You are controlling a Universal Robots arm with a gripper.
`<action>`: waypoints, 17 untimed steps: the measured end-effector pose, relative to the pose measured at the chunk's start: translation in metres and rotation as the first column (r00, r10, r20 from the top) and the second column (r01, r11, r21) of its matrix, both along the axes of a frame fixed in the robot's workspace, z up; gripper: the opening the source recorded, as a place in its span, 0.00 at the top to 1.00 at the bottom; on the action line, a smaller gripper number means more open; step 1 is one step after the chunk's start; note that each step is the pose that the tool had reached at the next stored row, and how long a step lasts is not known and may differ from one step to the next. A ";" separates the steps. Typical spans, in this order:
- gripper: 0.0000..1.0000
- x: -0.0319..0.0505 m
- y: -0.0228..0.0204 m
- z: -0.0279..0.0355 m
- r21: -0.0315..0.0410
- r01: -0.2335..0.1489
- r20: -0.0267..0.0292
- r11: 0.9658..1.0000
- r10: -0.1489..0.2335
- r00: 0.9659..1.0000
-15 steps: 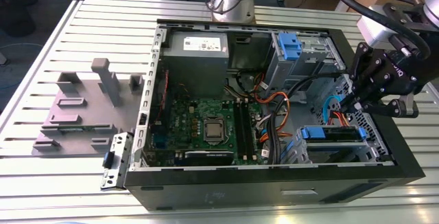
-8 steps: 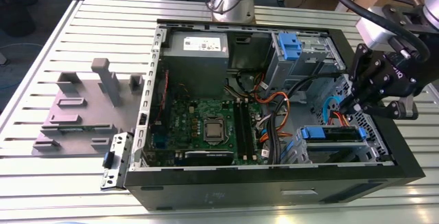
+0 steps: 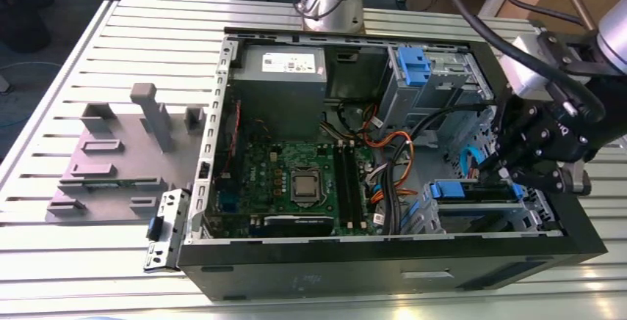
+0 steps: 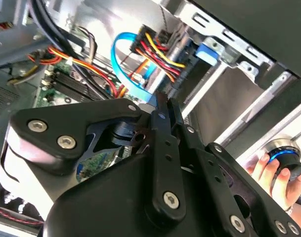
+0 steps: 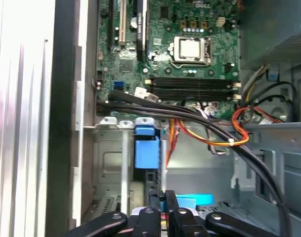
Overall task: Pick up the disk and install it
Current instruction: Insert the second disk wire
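On slatted table (image 3: 49, 114), open computer case (image 3: 372, 257)

In the exterior view, the circuit board (image 3: 294, 180) lies in the case (image 3: 392, 265); the fixture (image 3: 108, 166) is at its 9 o'clock, the gripper (image 3: 488, 172) at 3 o'clock.

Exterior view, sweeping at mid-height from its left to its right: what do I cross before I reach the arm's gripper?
Grey moulded plastic fixture → green circuit board in the open black computer case → orange-and-black cable bundle → blue plastic drive-bay tab → black gripper.
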State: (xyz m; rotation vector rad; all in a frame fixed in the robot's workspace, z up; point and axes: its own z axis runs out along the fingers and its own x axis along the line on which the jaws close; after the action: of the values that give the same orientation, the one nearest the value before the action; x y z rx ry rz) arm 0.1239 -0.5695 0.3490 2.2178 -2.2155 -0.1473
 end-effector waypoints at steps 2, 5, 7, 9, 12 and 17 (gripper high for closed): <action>0.84 -0.0001 -0.0030 -0.0038 0.003 0.000 0.000 1.000 0.000 1.000; 0.84 -0.0001 -0.0032 -0.0074 0.028 0.000 0.000 1.000 0.000 1.000; 0.84 -0.0001 -0.0032 -0.0083 0.044 0.000 0.000 0.999 0.000 1.000; 0.84 -0.0001 -0.0034 -0.0093 0.047 0.000 0.000 0.999 0.000 1.000; 0.84 0.0009 -0.0041 -0.0099 0.047 0.000 0.000 0.999 0.000 1.000; 0.84 0.0050 -0.0042 -0.0112 0.047 0.000 0.000 0.999 0.000 1.000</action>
State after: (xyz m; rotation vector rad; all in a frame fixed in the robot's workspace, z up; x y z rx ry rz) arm 0.1289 -0.5737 0.3377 2.2410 -2.2348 -0.2021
